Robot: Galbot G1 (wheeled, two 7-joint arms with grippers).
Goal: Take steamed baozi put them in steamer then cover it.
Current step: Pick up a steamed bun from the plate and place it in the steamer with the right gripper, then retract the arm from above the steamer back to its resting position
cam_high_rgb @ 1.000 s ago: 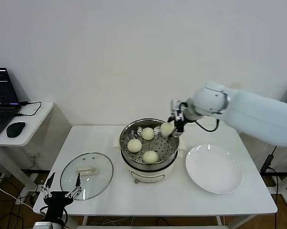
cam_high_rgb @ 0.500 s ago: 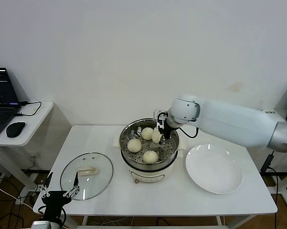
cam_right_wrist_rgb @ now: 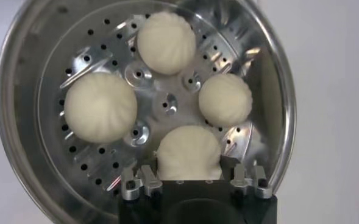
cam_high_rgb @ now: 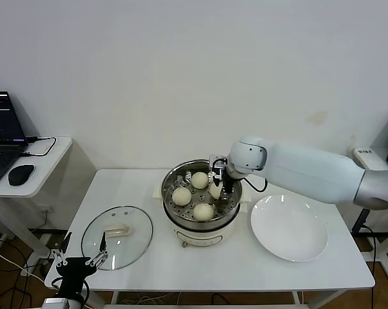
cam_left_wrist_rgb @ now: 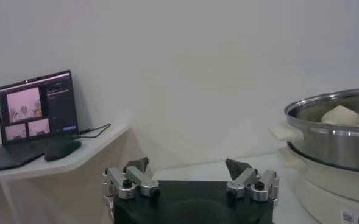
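Observation:
The steamer (cam_high_rgb: 174,177) stands mid-table, its steel basket (cam_right_wrist_rgb: 21,122) holding several cream-white baozi (cam_high_rgb: 182,196). My right gripper (cam_high_rgb: 218,187) reaches down inside the basket at its right side. It is shut on a baozi (cam_right_wrist_rgb: 188,152), which rests low on the perforated floor, with a finger against each side. Three other baozi (cam_right_wrist_rgb: 100,108) lie free around the middle. The glass cover (cam_high_rgb: 133,241) lies flat on the table's front left. My left gripper (cam_high_rgb: 83,257) is parked open at the front-left table edge, beside the cover, with nothing between its fingers (cam_left_wrist_rgb: 144,164).
A bare white plate (cam_high_rgb: 289,227) sits right of the steamer. A side desk on the left carries a laptop (cam_high_rgb: 2,125) and a mouse (cam_high_rgb: 21,174). The wall runs close behind the table.
My right arm carried the baozi from above the steamer's right rim leftward and down into the basket. The left arm and the cover have not moved.

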